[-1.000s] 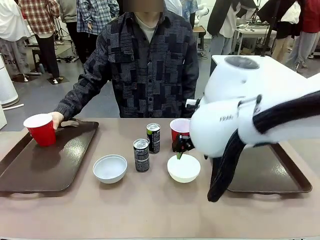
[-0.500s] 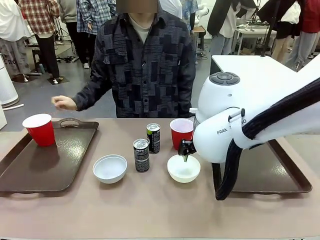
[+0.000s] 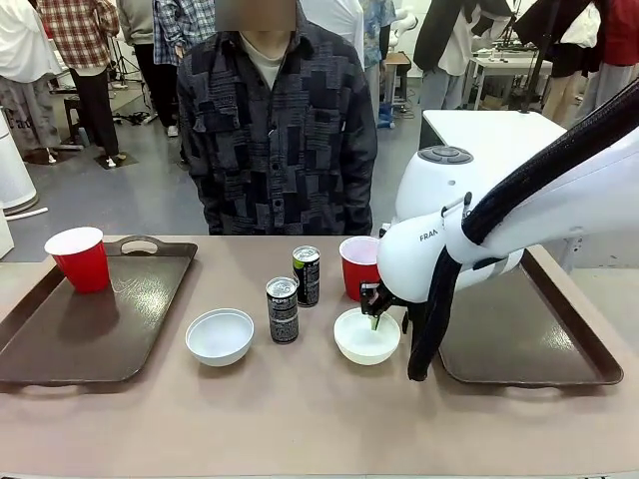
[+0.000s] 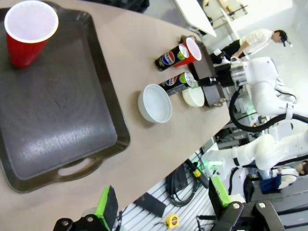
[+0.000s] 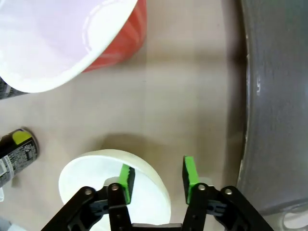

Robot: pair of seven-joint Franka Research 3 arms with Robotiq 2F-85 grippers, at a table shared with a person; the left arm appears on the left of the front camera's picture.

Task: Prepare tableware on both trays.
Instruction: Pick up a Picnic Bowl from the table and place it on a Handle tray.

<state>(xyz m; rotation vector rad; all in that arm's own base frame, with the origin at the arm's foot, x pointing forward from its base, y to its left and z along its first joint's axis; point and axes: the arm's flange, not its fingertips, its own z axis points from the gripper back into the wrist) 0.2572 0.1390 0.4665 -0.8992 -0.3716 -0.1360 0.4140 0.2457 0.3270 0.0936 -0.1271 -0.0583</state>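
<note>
Now the person (image 3: 275, 140) has let go of the cup (image 3: 80, 257) and drawn back. It stands alone on the left tray (image 3: 60, 339), so that tray has its first piece. The left gripper (image 4: 162, 202) hangs wide open and empty, with that tray well ahead of its fingers. Further right, the right gripper (image 5: 156, 175) has dropped onto the bowl (image 5: 91, 187) and its jaws have narrowed astride the rim, one pad inside and one outside. They look not quite clamped yet. The right tray (image 3: 529, 339), just beside this gripper, shows nothing on it, so the bowl is probably bound there.
</note>
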